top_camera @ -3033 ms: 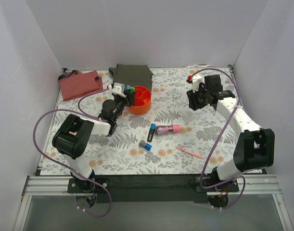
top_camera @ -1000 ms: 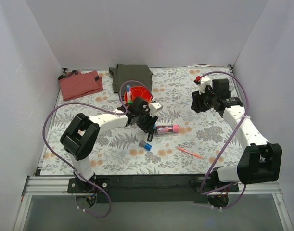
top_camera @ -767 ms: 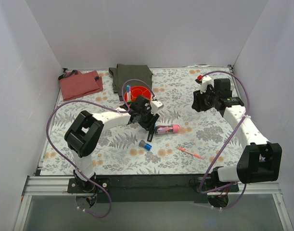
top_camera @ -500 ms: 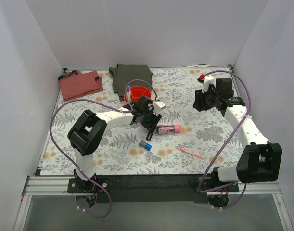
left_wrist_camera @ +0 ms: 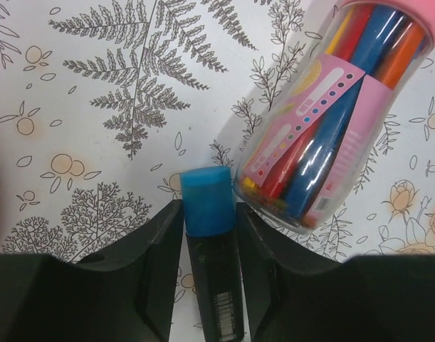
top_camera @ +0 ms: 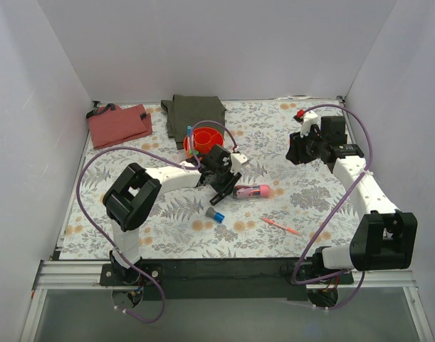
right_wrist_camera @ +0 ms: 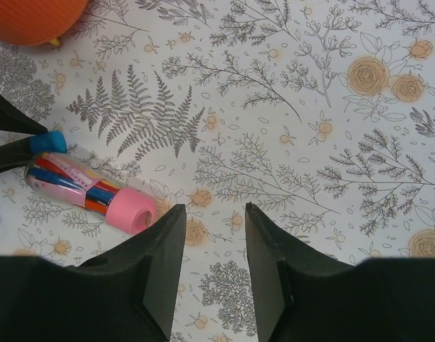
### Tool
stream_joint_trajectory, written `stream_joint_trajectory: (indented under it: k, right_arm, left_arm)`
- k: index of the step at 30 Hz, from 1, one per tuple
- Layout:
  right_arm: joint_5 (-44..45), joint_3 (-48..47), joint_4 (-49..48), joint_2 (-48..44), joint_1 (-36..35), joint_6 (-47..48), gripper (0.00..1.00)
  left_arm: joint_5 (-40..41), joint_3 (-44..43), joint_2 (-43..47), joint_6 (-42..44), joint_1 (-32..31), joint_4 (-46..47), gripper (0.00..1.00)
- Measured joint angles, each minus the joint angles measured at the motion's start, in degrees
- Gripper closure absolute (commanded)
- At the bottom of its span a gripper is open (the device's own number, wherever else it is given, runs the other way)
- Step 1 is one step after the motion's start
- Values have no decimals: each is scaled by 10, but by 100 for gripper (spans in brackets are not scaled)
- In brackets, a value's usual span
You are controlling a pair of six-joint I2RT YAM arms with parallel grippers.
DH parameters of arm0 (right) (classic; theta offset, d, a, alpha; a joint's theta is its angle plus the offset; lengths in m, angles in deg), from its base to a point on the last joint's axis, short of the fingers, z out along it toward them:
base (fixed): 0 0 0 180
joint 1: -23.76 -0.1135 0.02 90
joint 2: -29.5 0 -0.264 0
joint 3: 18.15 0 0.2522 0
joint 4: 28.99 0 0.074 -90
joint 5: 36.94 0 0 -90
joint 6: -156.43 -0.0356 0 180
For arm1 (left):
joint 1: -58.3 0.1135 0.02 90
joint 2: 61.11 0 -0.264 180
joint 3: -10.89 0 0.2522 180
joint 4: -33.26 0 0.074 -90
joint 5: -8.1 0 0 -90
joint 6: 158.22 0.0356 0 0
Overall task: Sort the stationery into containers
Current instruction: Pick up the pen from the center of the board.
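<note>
Floral tablecloth [top_camera: 310, 199] fills both wrist views, and the blue-capped marker [left_wrist_camera: 214, 271] runs off the bottom edge, its tail cut off. Left gripper [left_wrist_camera: 208, 214] straddles it, still open, at the cap, just beside the pink tube [left_wrist_camera: 322, 128], mid-table. Right gripper [right_wrist_camera: 213, 209] hangs spread and empty. Three seconds back the left arm was up at the orange bowl [top_camera: 211, 133]; now it's down here

Bright, even, diffuse light fills all 3 views, and shadows under the arms in the top view are faint. In the left wrist view, white glare streaks the pink tube [left_wrist_camera: 324, 135]. The blue-capped marker [left_wrist_camera: 210, 214] is sharp. The dark fingers [left_wrist_camera: 154, 278] at the bottom edge look soft.
</note>
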Motion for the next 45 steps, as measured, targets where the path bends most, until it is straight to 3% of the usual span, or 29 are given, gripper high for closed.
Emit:
stream_joint_trajectory:
  k: [6,8,9,10,22,28,32,35,39,45]
  right_arm:
    - [-1,0,0,4,2,-2,53]
    - [0,0,0,5,3,-2,53]
    - [0,0,0,5,3,-2,53]
    - [-1,0,0,5,3,-2,53]
    - [2,-5,1,12,10,-1,53]
    - [13,-40,4,33,10,6,53]
    - [23,-65,10,37,10,16,53]
    - [31,-79,21,37,10,18,53]
    - [43,-90,35,37,10,17,54]
    - [61,-91,61,37,10,17,54]
  left_arm:
    - [14,0,-5,4,-1,9,64]
    - [17,0,-6,6,-3,12,77]
    - [19,0,-6,7,-3,13,98]
    - [20,0,-7,8,-3,14,100]
    - [29,-16,0,31,1,-14,100]
    - [28,-117,17,40,39,-30,100]
    - [28,-198,28,40,68,2,100]
    - [26,-212,49,38,90,34,100]
    - [25,-174,89,23,124,110,100]
    - [41,12,165,-20,162,307,100]
